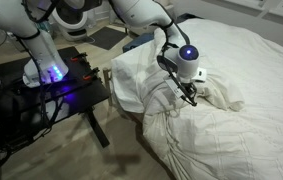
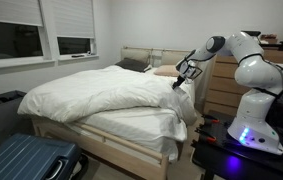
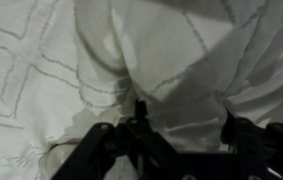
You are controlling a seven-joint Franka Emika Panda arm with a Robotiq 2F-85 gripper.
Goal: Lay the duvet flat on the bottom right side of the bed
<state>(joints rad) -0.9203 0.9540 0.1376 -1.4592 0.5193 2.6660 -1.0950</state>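
The duvet (image 1: 243,112) (image 2: 86,95) is white, puffy and wrinkled, and lies bunched over the bed (image 2: 106,146). At the bed's edge beside the robot, my gripper (image 1: 188,97) (image 2: 178,83) points down into a raised fold of it. The wrist view shows my gripper (image 3: 184,108) with its two dark fingers (image 3: 139,110) apart. A bulge of the duvet (image 3: 81,60) fills the gap between them. I cannot tell whether the pads press the fabric.
A black metal table (image 1: 66,92) with glowing electronics carries the robot base right beside the bed. A wooden dresser (image 2: 217,88) stands behind the arm. A blue suitcase (image 2: 29,160) lies on the floor at the foot of the bed. A pillow (image 2: 166,70) rests by the headboard.
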